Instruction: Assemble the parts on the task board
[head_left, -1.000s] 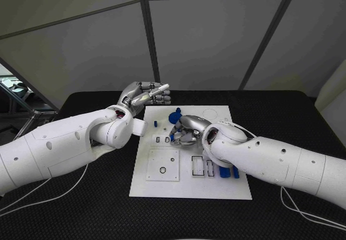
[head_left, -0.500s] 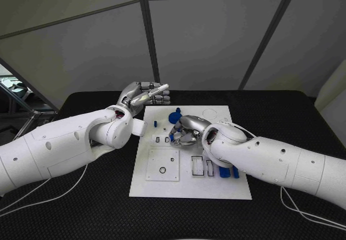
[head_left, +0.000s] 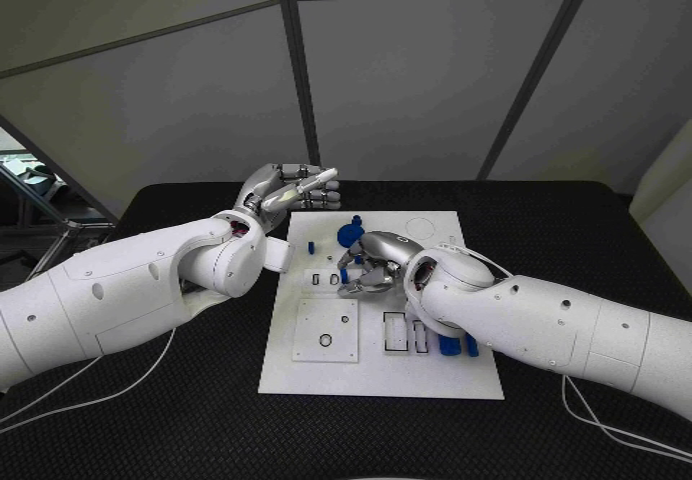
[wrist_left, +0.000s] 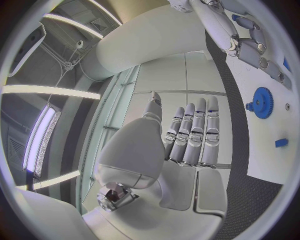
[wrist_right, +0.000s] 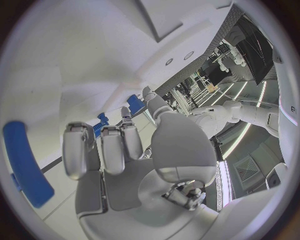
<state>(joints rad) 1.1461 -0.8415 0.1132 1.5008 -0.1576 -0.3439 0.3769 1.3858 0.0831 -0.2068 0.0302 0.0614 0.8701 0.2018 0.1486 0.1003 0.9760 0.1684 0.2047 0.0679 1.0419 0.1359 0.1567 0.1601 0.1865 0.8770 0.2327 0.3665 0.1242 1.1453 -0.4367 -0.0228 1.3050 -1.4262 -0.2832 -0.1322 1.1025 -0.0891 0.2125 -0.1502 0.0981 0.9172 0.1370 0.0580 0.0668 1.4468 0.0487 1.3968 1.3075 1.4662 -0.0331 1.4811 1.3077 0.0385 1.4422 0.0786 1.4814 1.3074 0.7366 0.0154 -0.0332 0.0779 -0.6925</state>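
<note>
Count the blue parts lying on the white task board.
7: gear, far end; peg just beyond it; small block by the left edge; left bar and right bar side by side near the right edge; two small parts at the right hand's fingers. The right robot hand may hide more.

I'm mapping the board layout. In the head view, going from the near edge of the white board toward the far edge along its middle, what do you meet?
Board's near edge → raised white plate → right robot hand → blue gear → left robot hand at the far left corner.
</note>
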